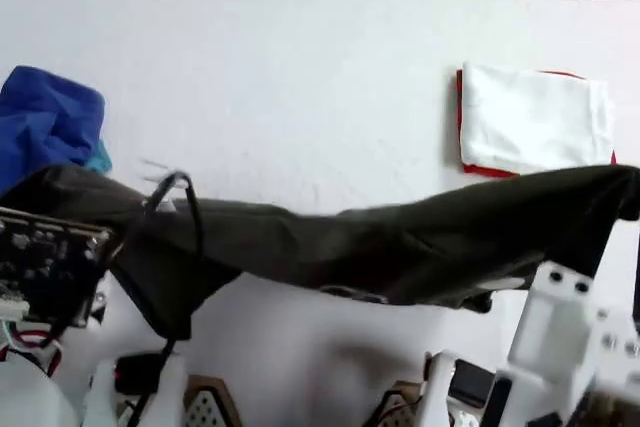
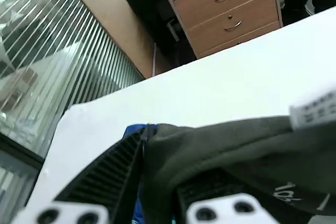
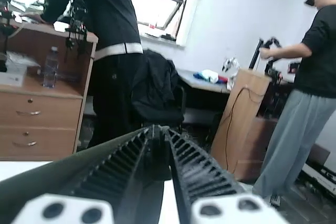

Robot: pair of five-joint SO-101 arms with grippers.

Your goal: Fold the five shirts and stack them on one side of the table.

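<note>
Cloth in a crumpled heap, the blue shirt [image 1: 45,117] lies at the left edge of the white tabletop [image 1: 300,77], with a scrap of teal showing at its right side. Just nearer than this heap, the left gripper [image 2: 149,135] has its ribbed black jaws clenched on one end of the dark olive shirt [image 1: 380,242]. That shirt is held up over the near part of the tabletop, stretched like a hammock. Its long axis runs left to right, it creases in soft folds along its middle, and a flap droops near the left end. A small pale marking on its fabric in the left wrist view is too unclear to read. At the right end, the right gripper [image 3: 157,129] has its jaws pressed together on the shirt's other end, with dark fabric pinched at the tips. Farther back on the right, a white shirt [image 1: 535,117] lies folded into a neat rectangle on top of a red shirt [image 1: 480,169]. The red shirt's edges peek out at the left and near sides.
</note>
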